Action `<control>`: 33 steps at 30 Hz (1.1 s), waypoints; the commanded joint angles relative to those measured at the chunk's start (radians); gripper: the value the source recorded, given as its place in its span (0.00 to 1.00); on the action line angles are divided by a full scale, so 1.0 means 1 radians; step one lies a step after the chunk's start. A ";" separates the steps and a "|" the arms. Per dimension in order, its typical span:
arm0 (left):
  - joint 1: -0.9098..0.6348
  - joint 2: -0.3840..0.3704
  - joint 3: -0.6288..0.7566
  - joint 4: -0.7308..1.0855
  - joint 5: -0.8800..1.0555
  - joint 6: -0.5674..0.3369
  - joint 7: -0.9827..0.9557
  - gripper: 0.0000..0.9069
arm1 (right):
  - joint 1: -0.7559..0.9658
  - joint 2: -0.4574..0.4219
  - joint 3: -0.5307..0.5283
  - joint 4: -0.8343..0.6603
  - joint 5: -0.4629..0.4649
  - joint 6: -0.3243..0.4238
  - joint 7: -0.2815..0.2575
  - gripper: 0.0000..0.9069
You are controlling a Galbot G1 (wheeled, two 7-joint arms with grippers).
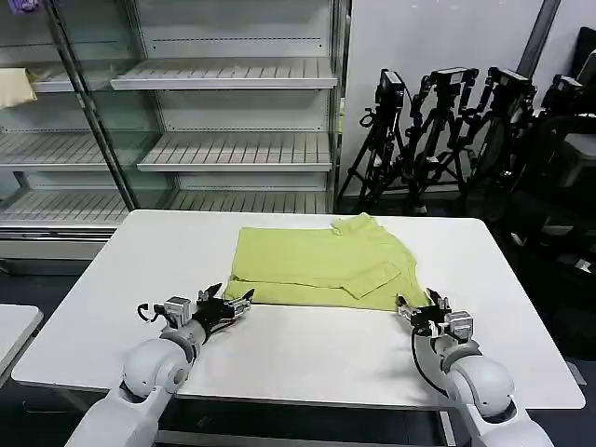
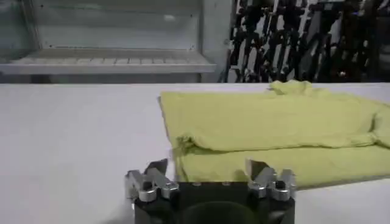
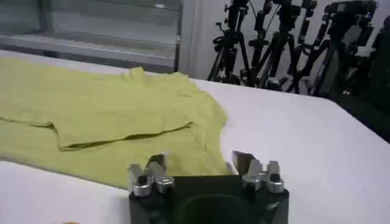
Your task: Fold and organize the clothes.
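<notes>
The clothes are one lime-green T-shirt (image 1: 321, 264), lying partly folded on the white table (image 1: 298, 349), with a sleeve flap doubled over its right half and the collar bunched at the far edge. My left gripper (image 1: 235, 305) rests open at the shirt's near left corner, and the hem (image 2: 256, 161) lies just beyond its spread fingers. At the near right corner my right gripper (image 1: 421, 311) is open too, its fingers straddling the shirt's edge (image 3: 183, 152). Neither gripper holds any cloth.
Glass-fronted shelving (image 1: 223, 102) stands behind the table. Several black tripods (image 1: 447, 130) crowd the back right. A pale cloth (image 1: 14, 88) sits on a shelf at far left. Bare tabletop runs along the near edge and both sides.
</notes>
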 commanded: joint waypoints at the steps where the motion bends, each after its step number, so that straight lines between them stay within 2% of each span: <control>1: 0.012 0.004 0.016 0.022 -0.009 0.015 -0.021 0.02 | -0.039 -0.003 0.010 0.004 0.047 -0.035 0.008 0.00; 7: 0.037 0.012 0.028 0.010 0.006 0.015 0.016 0.01 | -0.041 0.005 0.006 0.022 0.052 -0.034 -0.007 0.00; 10: 0.069 0.030 0.019 -0.014 0.057 0.015 0.099 0.01 | -0.066 0.004 0.005 0.060 0.004 -0.026 -0.055 0.00; 12: 0.099 0.038 0.012 -0.041 0.076 0.015 0.104 0.01 | -0.086 0.004 0.007 0.092 -0.014 -0.024 -0.066 0.00; 21: 0.280 0.073 -0.089 -0.217 0.130 0.014 0.071 0.00 | -0.246 0.010 0.074 0.225 -0.030 -0.017 -0.072 0.00; 29: 0.561 0.076 -0.259 -0.411 0.176 -0.008 0.051 0.00 | -0.444 0.020 0.142 0.353 -0.091 0.040 -0.087 0.00; 33: 0.608 0.084 -0.274 -0.437 0.194 -0.018 0.051 0.01 | -0.516 0.027 0.167 0.406 -0.118 0.066 -0.097 0.00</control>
